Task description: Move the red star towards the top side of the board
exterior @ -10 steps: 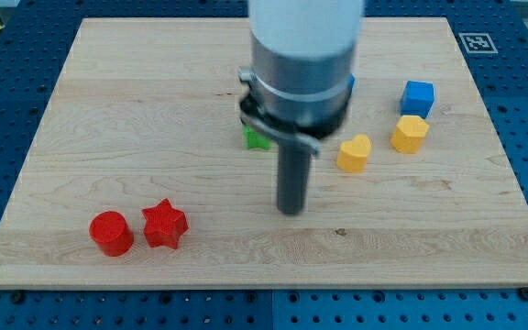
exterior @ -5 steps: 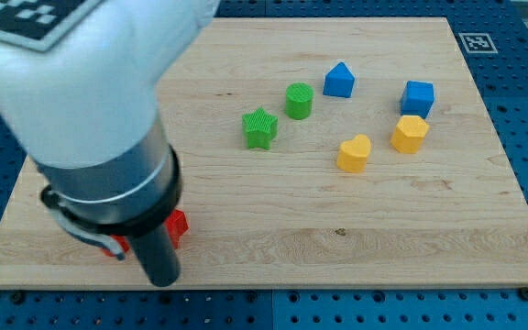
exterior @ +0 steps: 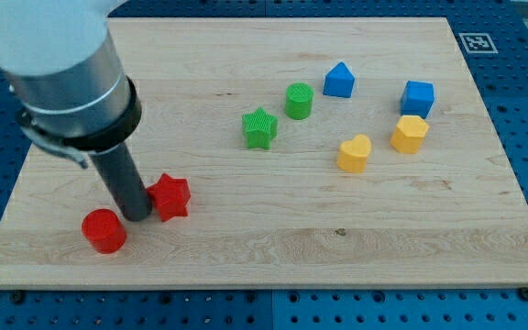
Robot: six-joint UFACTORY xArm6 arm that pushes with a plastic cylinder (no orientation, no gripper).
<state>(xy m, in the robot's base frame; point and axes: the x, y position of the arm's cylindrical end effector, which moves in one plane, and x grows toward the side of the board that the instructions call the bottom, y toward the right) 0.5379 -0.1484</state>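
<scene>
The red star [exterior: 170, 196] lies on the wooden board [exterior: 264, 247] at the lower left. My tip [exterior: 137, 216] stands right against the star's left side, between it and the red cylinder [exterior: 104, 231]. The dark rod and the big grey arm body rise up and to the left from there, hiding the board's upper left part.
A green star [exterior: 259, 127] and a green cylinder [exterior: 299, 100] lie near the middle. A blue pointed block [exterior: 338, 80] and a blue cube [exterior: 418, 97] lie at the upper right. A yellow heart [exterior: 354, 153] and a yellow hexagon block [exterior: 410, 134] lie below them.
The arm swung from the board's middle to the lower left, then my tip moved up between the red blocks. The red star has shifted up a little, away from the red cylinder.
</scene>
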